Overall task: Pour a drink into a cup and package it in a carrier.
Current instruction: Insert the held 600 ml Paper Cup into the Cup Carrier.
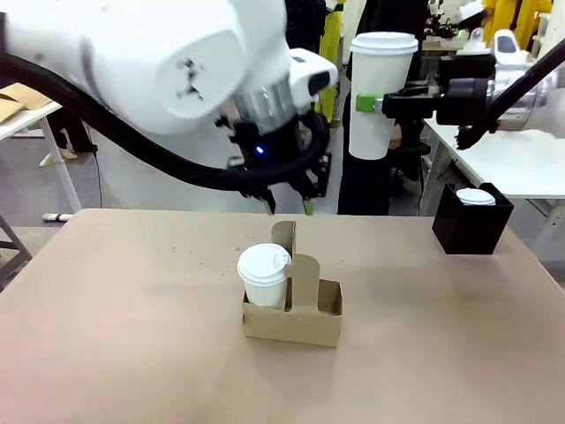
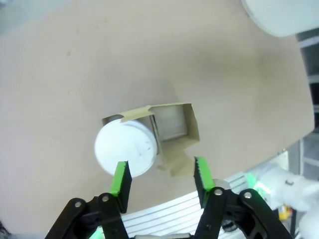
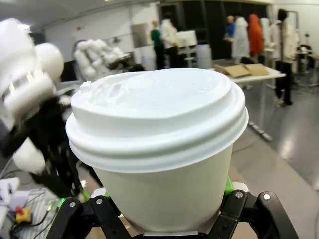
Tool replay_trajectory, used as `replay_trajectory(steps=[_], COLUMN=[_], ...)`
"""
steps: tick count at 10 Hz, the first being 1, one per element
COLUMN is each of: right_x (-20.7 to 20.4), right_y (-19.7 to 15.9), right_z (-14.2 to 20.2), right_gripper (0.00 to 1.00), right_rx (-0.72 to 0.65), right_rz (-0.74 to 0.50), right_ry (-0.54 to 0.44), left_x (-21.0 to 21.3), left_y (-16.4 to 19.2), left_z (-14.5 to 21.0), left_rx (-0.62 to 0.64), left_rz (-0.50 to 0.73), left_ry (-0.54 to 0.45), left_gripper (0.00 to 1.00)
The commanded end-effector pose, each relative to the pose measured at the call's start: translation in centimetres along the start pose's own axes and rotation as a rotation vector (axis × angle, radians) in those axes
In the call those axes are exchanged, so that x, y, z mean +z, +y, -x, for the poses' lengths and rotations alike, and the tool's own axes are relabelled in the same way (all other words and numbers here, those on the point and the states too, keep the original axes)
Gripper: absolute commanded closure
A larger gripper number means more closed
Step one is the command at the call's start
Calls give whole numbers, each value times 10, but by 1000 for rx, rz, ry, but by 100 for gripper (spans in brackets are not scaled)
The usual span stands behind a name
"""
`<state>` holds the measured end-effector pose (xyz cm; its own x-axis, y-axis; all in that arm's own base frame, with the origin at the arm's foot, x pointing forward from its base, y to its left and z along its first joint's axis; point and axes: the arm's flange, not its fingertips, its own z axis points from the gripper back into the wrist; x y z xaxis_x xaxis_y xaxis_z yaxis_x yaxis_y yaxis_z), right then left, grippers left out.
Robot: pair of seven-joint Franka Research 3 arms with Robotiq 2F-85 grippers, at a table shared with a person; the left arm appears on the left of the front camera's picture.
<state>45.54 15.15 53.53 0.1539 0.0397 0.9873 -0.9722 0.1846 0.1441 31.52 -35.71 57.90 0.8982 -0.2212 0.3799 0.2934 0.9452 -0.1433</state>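
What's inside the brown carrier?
A white cup with a lid sits in the carrier's left pocket. The right pocket is empty. The lid covers the cup, so whether there is any drink in it cannot be seen.

Wears rounded white shells (image 1: 159, 62) behind the left tool (image 1: 290, 205), trails a thick black cable (image 1: 115, 132) beside it, glows blue just above. Ends in black links (image 2: 84, 216), silver screws (image 2: 215, 191), green pads (image 2: 119, 177); same at the right tool (image 1: 371, 103).

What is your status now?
Left pincer open, empty, above carrier. Right pincer shut on lidded paper cup, raised. Second lidded cup sits in carrier; other pocket free.
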Motion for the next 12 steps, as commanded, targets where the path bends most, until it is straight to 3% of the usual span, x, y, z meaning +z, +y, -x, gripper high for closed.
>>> replay_trajectory(steps=[1, 3, 5, 7, 8, 9, 10, 12], right_x=[4, -1, -5, -14, -18, -15, -15, -15], right_y=[-21, -24, -18, -1, 1, -8, -8, -8], right_z=[3, 34, 67, 103, 111, 94, 94, 94], right_gripper=[19, 19, 19, 19, 19, 19, 19, 19], right_rx=[0, 46, 96, 102, 106, 83, 83, 83], right_rz=[-153, -292, -421, -447, -397, -429, -429, -429], right_ry=[37, 66, 42, -3, -22, 34, 34, 34], left_x=[30, 47, 46, 37, 32, 31, 38, 38], left_y=[44, 94, 140, 184, 197, 194, 188, 188], left_z=[25, 34, 39, 57, 57, 52, 50, 50], left_rx=[-229, -468, -573, -722, -727, -619, -698, -698], left_rz=[60, 136, 156, 160, 162, 240, 140, 140], left_ry=[33, 21, 3, -72, -96, -145, -44, -44], left_gripper=[0, 0, 0, 0, 0, 0, 0, 0])
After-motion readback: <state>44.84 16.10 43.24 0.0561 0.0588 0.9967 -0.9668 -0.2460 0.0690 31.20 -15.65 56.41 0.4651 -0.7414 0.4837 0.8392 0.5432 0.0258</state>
